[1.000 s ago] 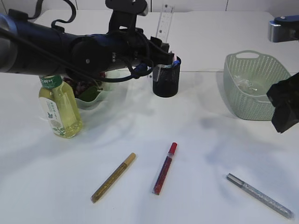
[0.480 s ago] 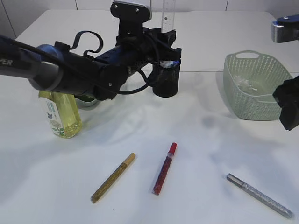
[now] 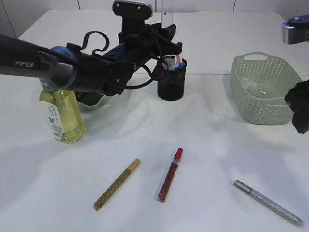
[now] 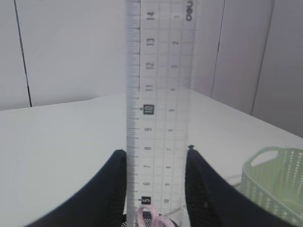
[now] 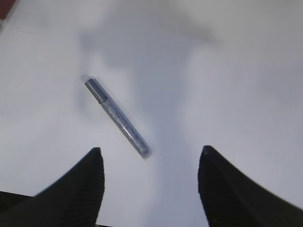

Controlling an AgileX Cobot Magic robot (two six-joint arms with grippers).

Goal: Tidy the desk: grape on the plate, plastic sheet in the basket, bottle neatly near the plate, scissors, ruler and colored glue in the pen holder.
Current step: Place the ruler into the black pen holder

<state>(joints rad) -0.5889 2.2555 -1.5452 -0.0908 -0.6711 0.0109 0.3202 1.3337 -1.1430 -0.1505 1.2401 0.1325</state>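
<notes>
My left gripper (image 3: 165,37) is shut on the clear ruler (image 3: 167,9), which it holds upright over the black mesh pen holder (image 3: 171,82). In the left wrist view the ruler (image 4: 158,109) stands between the two fingers, its lower end by the pink scissors handle (image 4: 147,215) in the holder. The bottle (image 3: 63,113) of yellow drink stands beside the green plate (image 3: 91,102); the arm hides the grape. The plastic sheet (image 3: 253,87) lies in the green basket (image 3: 263,96). Gold (image 3: 117,183), red (image 3: 170,174) and silver (image 3: 268,202) glue pens lie on the table. My right gripper (image 5: 149,156) hangs open above the silver pen (image 5: 118,118).
The left arm (image 3: 72,67) stretches across the back left, over the plate and bottle top. The right arm's dark body (image 3: 301,111) hangs at the right edge in front of the basket. The white table (image 3: 217,145) reaches to the far wall.
The left arm has swung its elbow back and down. The ruler has gone from a lean to upright and shifted slightly left over the holder. The right gripper drifted a little right.
</notes>
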